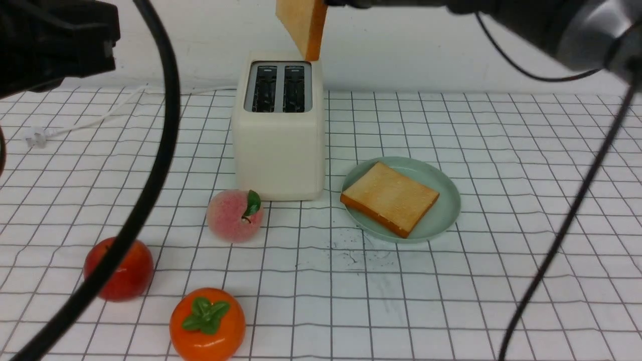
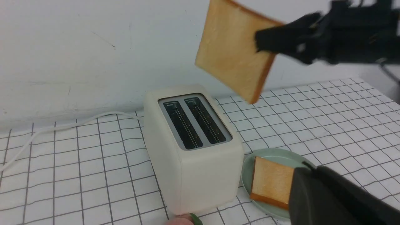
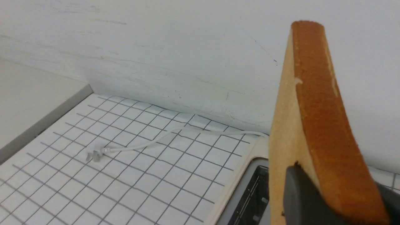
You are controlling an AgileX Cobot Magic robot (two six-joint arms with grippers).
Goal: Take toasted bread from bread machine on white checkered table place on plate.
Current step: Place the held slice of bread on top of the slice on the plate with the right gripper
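raised toast slice in my right gripper, its twin on the mint-green plate

i have my right gripper (image 3: 340,193) clamped on a toast slice (image 2: 237,50), its fingers on either side of the bread, holding it tilted in the air above the cream-white two-slot toaster (image 1: 279,155) and clear of it. the slice shows a golden-tan face and a darker orange-brown crust. both slots (image 2: 197,122) below are empty.

the other toast slice (image 1: 391,198) lies flat on the mint-green plate (image 1: 444,220), set askew, with one corner reaching the rim. the plate sits on the white checkered table (image 1: 501,301), to the right of the toaster and nearer to me.

my left gripper (image 2: 325,187) is closed, with nothing in its grasp. on the table i also see a pink peach (image 1: 234,215) just in front of the toaster, a red apple (image 1: 120,271) to its left and an orange persimmon (image 1: 207,325) nearest me.
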